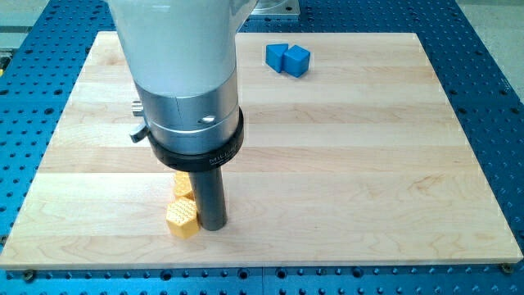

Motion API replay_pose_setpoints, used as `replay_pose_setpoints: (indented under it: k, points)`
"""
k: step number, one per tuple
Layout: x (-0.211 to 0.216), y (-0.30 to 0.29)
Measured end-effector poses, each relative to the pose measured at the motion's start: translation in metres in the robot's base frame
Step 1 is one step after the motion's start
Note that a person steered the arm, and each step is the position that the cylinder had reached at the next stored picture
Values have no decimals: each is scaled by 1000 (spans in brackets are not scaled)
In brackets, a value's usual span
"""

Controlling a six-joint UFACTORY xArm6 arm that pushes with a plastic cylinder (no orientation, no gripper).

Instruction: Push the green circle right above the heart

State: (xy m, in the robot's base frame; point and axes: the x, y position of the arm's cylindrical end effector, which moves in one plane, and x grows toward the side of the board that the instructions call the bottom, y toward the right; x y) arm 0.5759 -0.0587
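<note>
My tip (pixel 214 226) rests on the board near the view's bottom left, touching the right side of a yellow hexagon block (pixel 182 218). A second yellow block (pixel 182 185) shows just above it, partly hidden behind the rod, so its shape is unclear. No green circle and no heart show; the arm's body hides part of the board's upper left.
A blue triangular block and a blue cube sit side by side near the view's top, right of the arm. The wooden board (pixel 368 164) lies on a blue perforated table (pixel 499 74). The arm's wide grey body (pixel 184 82) covers the upper left.
</note>
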Motion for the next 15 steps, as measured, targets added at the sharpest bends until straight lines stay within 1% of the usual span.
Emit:
replay_pose_setpoints:
  k: [1,2,4,5,6,8,9,10,11,12,13,14,15]
  points:
    - [-20,16]
    - [-95,38]
    - [-189,40]
    - [-221,23]
    - [-219,-22]
    - [-144,-15]
    - [-135,-3]
    - [-135,48]
    - [-119,64]
    - [-117,24]
    - [-123,11]
    - [-126,11]
    - [-126,-10]
